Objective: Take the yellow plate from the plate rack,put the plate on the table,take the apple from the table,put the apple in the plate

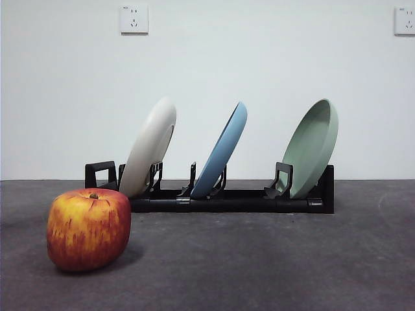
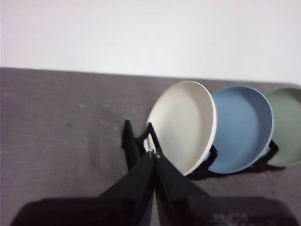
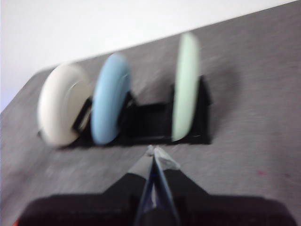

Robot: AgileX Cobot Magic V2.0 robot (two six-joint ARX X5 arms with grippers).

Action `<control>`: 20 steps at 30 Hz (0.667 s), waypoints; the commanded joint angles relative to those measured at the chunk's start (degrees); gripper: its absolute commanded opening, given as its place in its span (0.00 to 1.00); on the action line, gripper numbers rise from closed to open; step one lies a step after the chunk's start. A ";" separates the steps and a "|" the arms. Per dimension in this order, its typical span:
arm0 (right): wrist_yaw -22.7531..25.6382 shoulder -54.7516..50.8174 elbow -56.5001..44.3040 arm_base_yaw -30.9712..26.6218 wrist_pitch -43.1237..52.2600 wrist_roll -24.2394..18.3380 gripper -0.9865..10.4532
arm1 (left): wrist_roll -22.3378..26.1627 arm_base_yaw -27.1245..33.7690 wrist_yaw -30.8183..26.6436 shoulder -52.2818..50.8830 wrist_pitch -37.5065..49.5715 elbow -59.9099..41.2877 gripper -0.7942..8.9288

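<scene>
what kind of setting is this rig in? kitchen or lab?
Looks like a lab or test bench, not a kitchen: a bare dark grey table against a plain white wall with wall sockets, holding only a staged plate rack with three plates and an apple.

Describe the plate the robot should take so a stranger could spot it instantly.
Find the black plate rack at the back of the table. Three plates lean in it; take the cream one at the handle end, nearest the apple. Its neighbours are blue and green.
</scene>
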 commanded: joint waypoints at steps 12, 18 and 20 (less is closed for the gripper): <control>-12.04 17.33 10.38 0.63 -9.33 -8.02 0.34 | 4.24 -1.97 12.33 31.61 -9.64 23.32 0.43; -12.04 19.76 10.38 1.01 -10.14 -8.20 0.34 | 3.96 -6.69 15.21 43.41 -11.54 33.14 0.47; -12.04 19.87 10.38 1.01 -10.14 -8.17 0.34 | 3.91 -8.57 15.26 47.76 -12.26 37.24 0.47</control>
